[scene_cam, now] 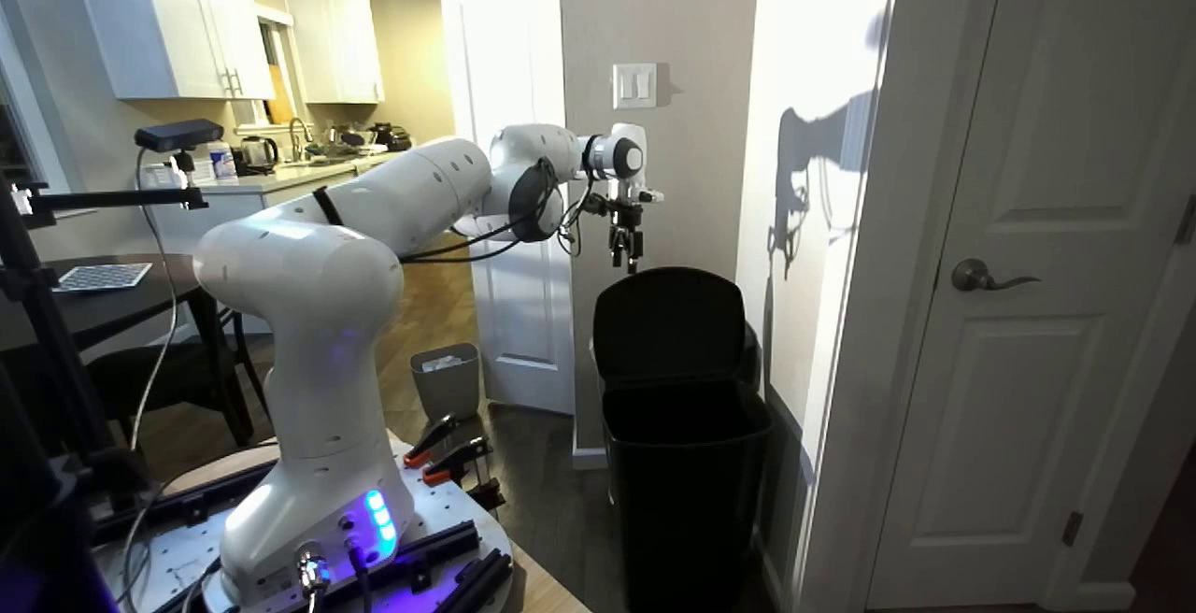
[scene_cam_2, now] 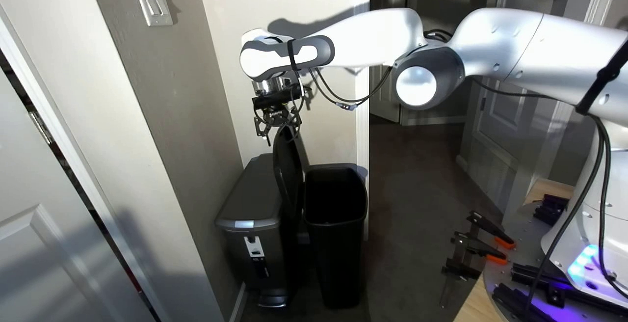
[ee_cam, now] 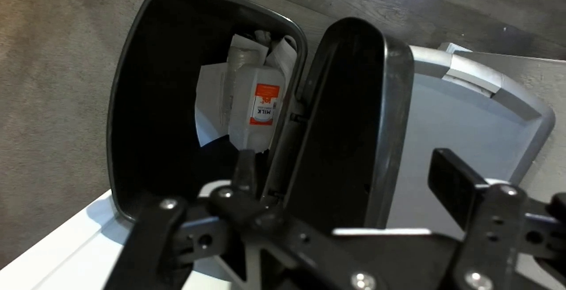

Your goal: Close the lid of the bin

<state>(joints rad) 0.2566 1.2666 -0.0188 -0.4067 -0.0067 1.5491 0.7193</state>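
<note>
The black bin (scene_cam: 687, 520) stands open on the floor; it also shows in an exterior view (scene_cam_2: 338, 263) and in the wrist view (ee_cam: 116, 82). Its black lid (scene_cam: 668, 323) is hinged up, close to upright, in both exterior views (scene_cam_2: 287, 174). In the wrist view the lid (ee_cam: 345, 126) rises beside the bin's opening. My gripper (scene_cam: 628, 253) points down at the height of the lid's top edge. In the wrist view the gripper (ee_cam: 351, 168) is open, fingers wide apart, with the lid seen between them. Whether a finger touches the lid cannot be told.
A grey-lidded step bin (scene_cam_2: 257, 189) stands right behind the raised lid, against the wall corner. A milk jug (ee_cam: 258, 104) and papers lie in the open bin. A small grey wastebasket (scene_cam: 447, 384) and clamps (scene_cam: 458, 459) on the robot's table are nearby.
</note>
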